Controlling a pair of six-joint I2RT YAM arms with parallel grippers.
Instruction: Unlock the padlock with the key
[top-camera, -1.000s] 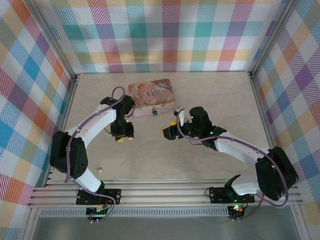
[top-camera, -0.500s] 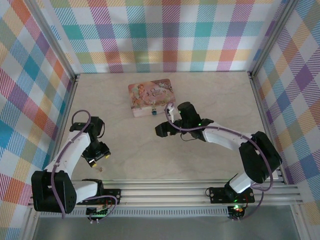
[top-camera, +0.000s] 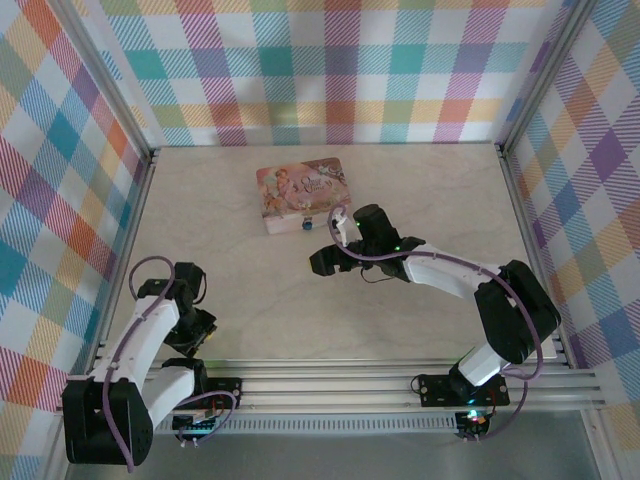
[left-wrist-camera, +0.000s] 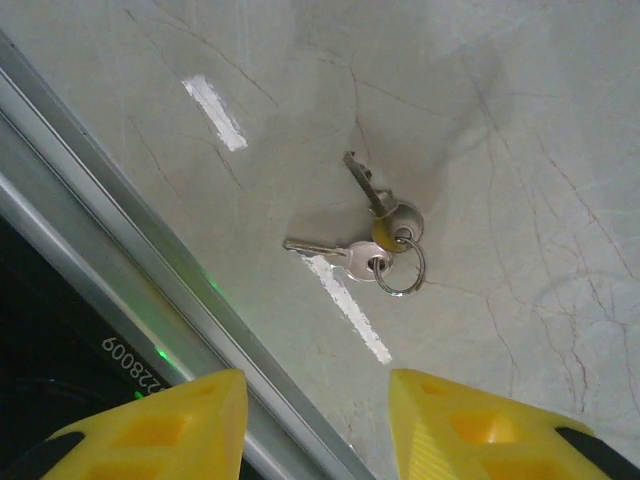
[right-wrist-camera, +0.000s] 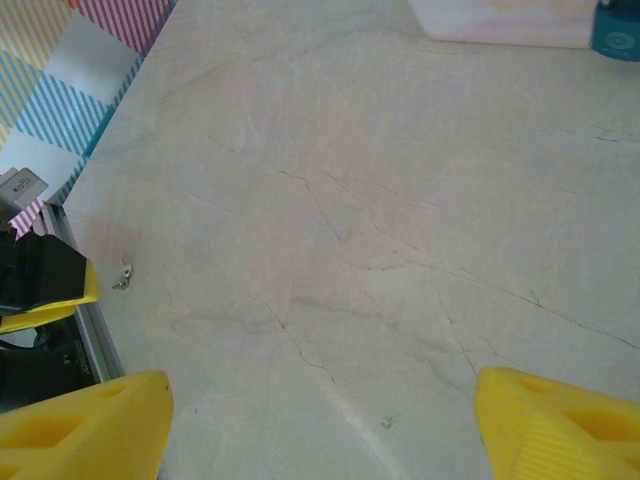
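Early stage, nothing gripped. My left gripper (left-wrist-camera: 315, 415) jaws apart, hovering over key (left-wrist-camera: 368, 190) lying on table (left-wrist-camera: 520, 120) at its 12 o'clock. Right gripper (right-wrist-camera: 325, 420) spread wide, empty. Padlock (top-camera: 308, 224) at tin box (top-camera: 300, 190) 6 o'clock edge, locked I reckon. To do: pickup, insert, turn.

Left pincer (left-wrist-camera: 318, 405) drawn back from tin (top-camera: 303, 193) to near edge above key (left-wrist-camera: 362, 183), right pincer (right-wrist-camera: 320, 420) nudged left
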